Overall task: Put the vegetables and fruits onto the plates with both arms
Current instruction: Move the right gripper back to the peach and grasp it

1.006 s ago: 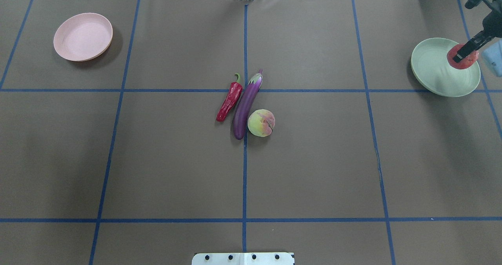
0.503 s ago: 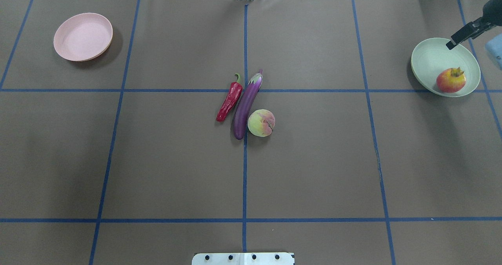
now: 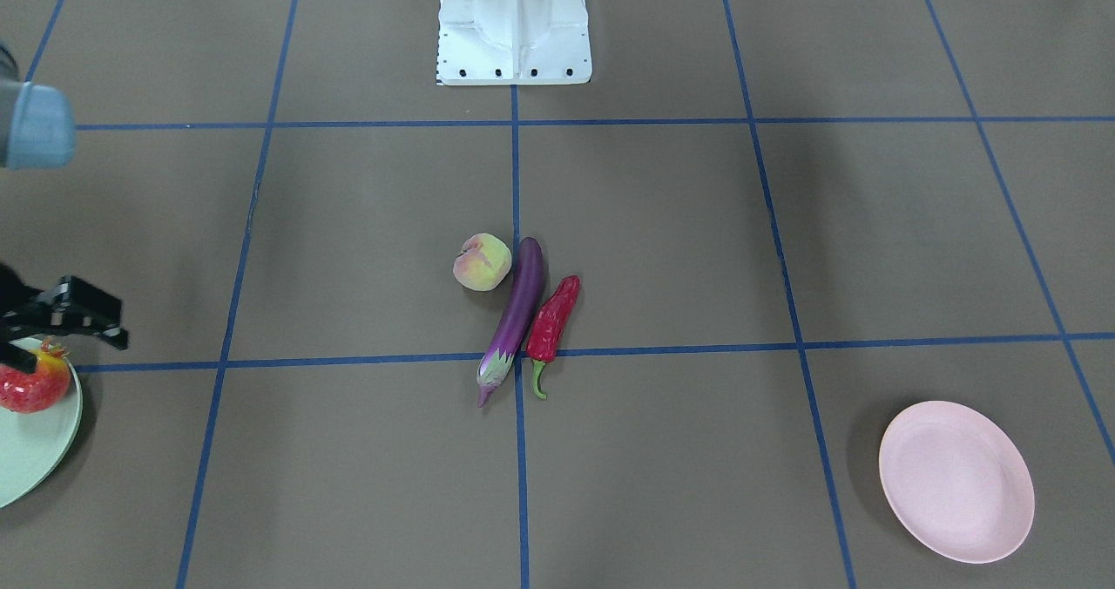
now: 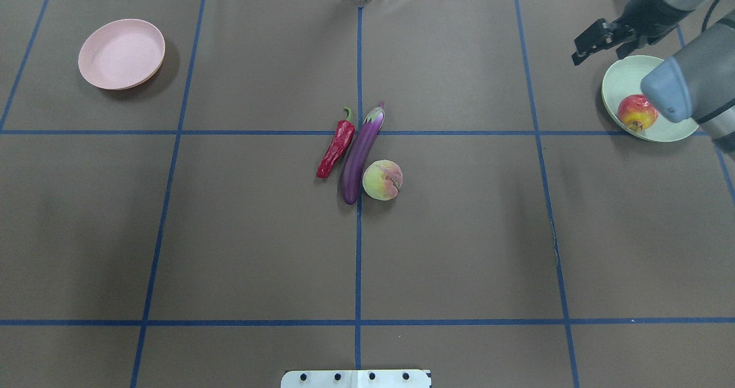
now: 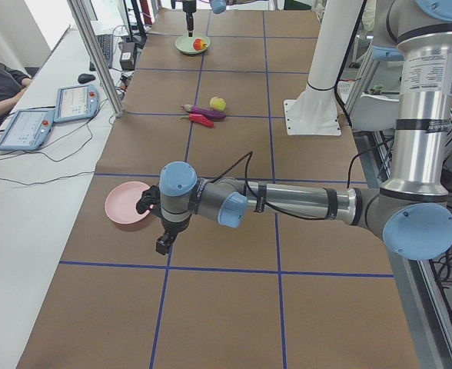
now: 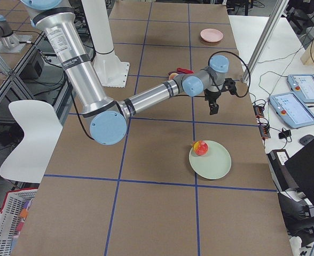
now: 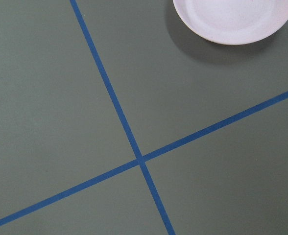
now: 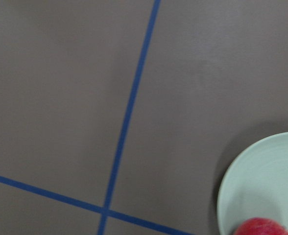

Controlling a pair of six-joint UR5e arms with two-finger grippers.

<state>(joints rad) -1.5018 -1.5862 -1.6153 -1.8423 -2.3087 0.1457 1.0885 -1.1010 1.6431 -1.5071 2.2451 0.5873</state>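
Note:
The pomegranate (image 4: 636, 112) lies on the mint green plate (image 4: 623, 78) at the far right; both also show in the front view, pomegranate (image 3: 33, 384) on plate (image 3: 35, 458). My right gripper (image 4: 597, 52) is open and empty, raised just beyond the plate's far left rim. The eggplant (image 4: 360, 152), chili (image 4: 336, 147) and peach (image 4: 382, 179) lie side by side at the table's centre. The pink plate (image 4: 122, 54) stands bare at the far left. My left gripper (image 5: 162, 244) shows only in the exterior left view, beside the pink plate (image 5: 122, 211); it is open.
The white base mount (image 3: 514, 23) stands at the robot's edge of the table. My right arm's blue-capped wrist (image 4: 666, 92) hangs over the green plate's right side. Blue tape lines grid the brown table. Tablets (image 5: 53, 111) lie on the side bench.
My right gripper let go of the pomegranate, which dropped onto the green plate and rolled left. The gripper rose and moved left, beyond the plate's far rim.

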